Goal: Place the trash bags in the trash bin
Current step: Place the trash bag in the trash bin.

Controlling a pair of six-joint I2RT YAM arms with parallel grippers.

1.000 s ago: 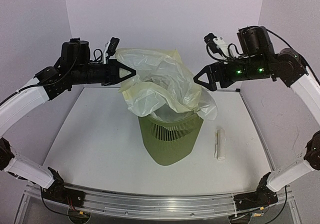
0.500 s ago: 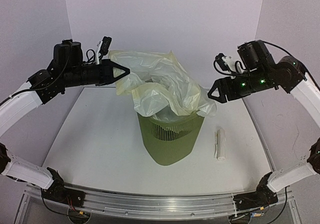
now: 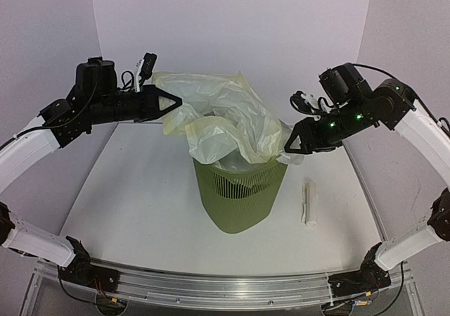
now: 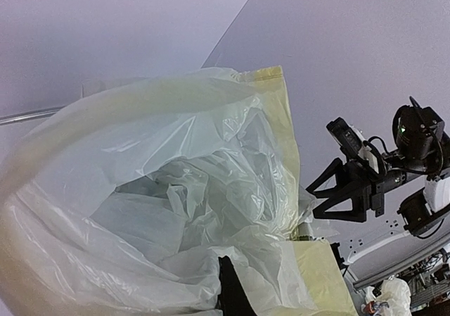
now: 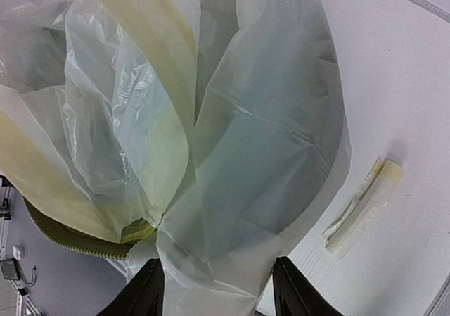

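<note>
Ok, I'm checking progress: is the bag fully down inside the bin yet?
No, most of the bag billows high above the rim of the bin.

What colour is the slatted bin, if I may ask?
The bin is olive green, clearest in the top external view.

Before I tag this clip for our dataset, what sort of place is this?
Probably a robotics lab test cell: plain pale walls around a white table, and two robot arms bolted to a metal rail at its near edge, handling a trash bag.
</note>
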